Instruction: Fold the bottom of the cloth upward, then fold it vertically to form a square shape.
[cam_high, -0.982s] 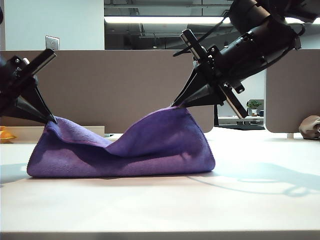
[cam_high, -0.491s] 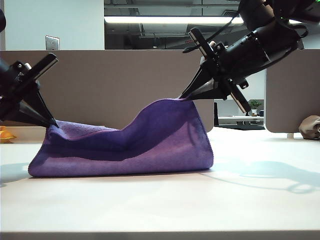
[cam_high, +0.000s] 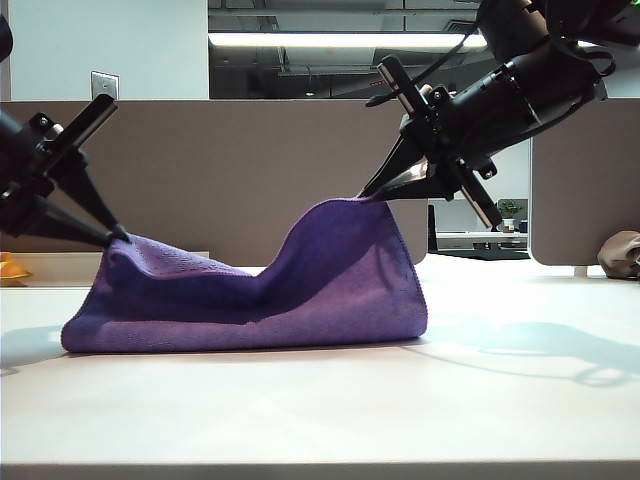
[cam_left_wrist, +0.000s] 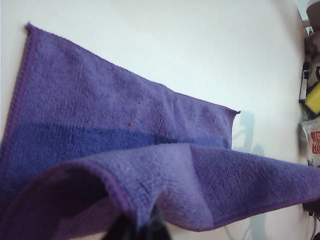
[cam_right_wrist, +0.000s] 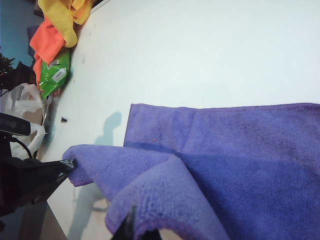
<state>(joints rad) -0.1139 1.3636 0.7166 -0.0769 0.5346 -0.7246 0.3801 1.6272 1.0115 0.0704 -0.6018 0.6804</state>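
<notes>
Left gripper parted at cloth; right gripper pinches it.

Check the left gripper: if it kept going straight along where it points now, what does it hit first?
The left gripper points down toward the right, its tips at the raised corner of the purple cloth. Going straight on, it would likely press into that corner, then the cloth layer below and the table. Depth is unclear.

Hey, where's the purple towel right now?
In the exterior view the purple towel lies left of centre on the white table, its right corner lifted by the right gripper, the left gripper at its left corner.
</notes>
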